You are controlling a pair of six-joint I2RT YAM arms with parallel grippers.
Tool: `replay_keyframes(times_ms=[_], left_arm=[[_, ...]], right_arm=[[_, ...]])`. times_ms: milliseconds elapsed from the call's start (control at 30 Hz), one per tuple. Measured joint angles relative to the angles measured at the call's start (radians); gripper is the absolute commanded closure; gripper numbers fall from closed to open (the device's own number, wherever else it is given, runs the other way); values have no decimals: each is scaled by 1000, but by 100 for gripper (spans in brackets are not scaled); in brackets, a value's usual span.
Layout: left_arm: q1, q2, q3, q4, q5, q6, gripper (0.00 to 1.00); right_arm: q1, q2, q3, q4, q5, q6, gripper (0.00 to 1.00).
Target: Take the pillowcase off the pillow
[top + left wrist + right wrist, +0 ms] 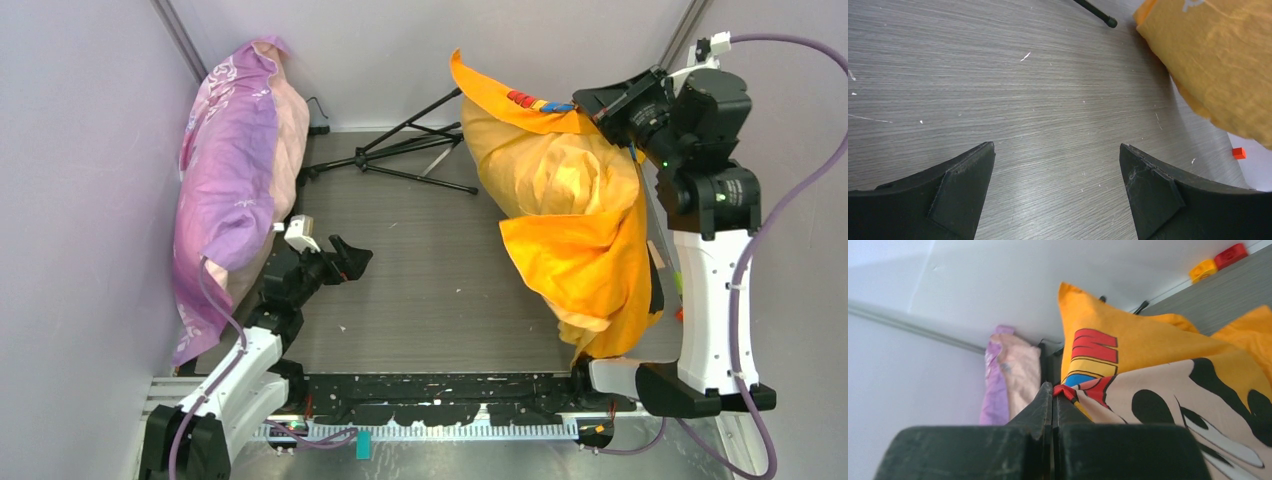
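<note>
The bright orange pillowcase (570,220) stands bunched at the right of the table, its Mickey print and coloured letters facing my right wrist camera (1158,355). The pillow is hidden under this fabric. My right gripper (605,115) is raised at the bundle's top. Its jaws (1053,390) are shut on a red printed fold of the pillowcase. My left gripper (352,258) hovers low over the bare table at the left, open (1057,146), with nothing between its fingers. An orange edge of the case (1213,65) lies to its far right.
A pink-purple floral pillow (235,170) leans on the left wall and also shows in the right wrist view (1010,370). A black tripod (400,155) lies at the back centre. Small red (1230,255) and yellow (1204,270) blocks sit by the right wall.
</note>
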Motion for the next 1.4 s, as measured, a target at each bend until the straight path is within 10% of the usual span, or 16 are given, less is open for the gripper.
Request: replay_keyframes(times_ms=[333, 767, 900, 1033, 1400], left_arm=[[0, -44, 0, -10, -1, 0, 3], [0, -53, -2, -7, -3, 0, 3], [0, -18, -2, -5, 3, -1, 3], [0, 14, -2, 6, 20, -3, 3], [0, 131, 46, -97, 30, -144, 0]], right_arm=[[3, -117, -86, -39, -141, 27, 89], [4, -581, -670, 29, 605, -197, 79], [4, -542, -673, 27, 505, -245, 73], [4, -467, -660, 16, 320, -283, 12], [31, -290, -653, -87, -138, -323, 10]])
